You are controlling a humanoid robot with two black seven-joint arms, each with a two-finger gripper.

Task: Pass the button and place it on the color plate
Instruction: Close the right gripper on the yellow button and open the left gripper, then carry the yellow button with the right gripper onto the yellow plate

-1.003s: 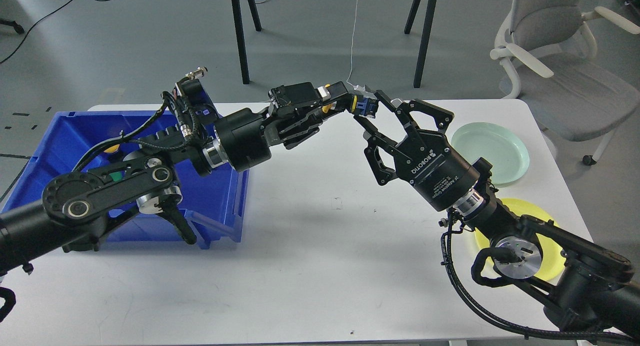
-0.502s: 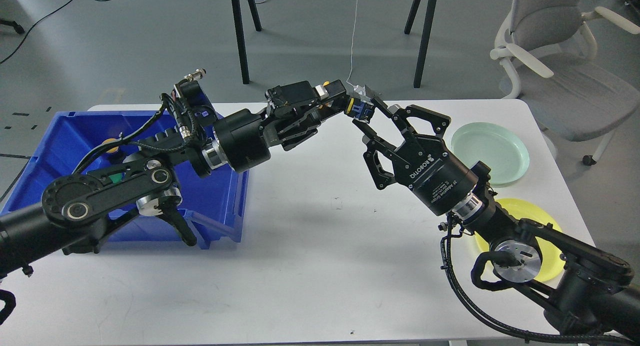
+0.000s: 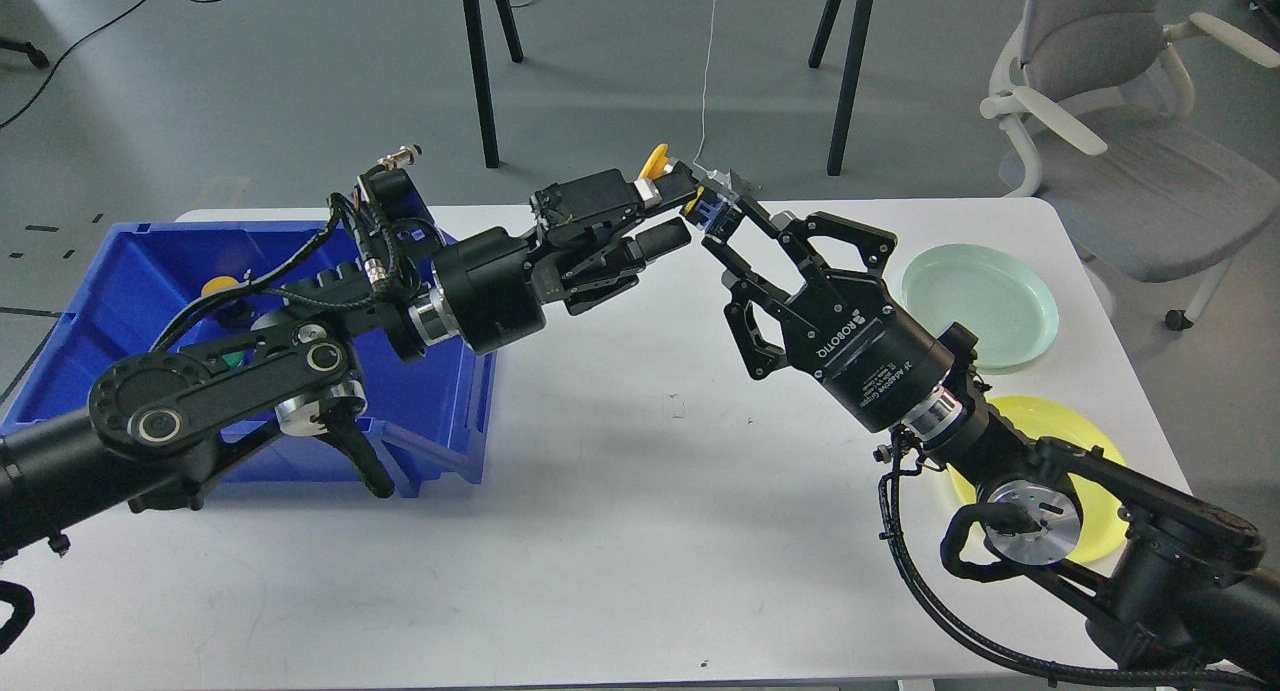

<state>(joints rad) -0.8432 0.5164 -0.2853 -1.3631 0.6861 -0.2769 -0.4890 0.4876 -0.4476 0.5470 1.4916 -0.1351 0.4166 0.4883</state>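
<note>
Blue bin [image 3: 120, 271] at table [image 3: 600, 531] left, partly hidden by left arm; green plate [image 3: 985, 301] and yellow plate [image 3: 1090, 451] at right, the yellow half covered by right arm. Chair [image 3: 1130, 161] behind. Mid-air above the table: button [image 3: 712, 214], small, blue-bodied, clamped in right gripper [image 3: 722, 221]. Left gripper [image 3: 670, 211] spread apart, just beside it, yellow piece [image 3: 655, 158] at its tip.
</note>
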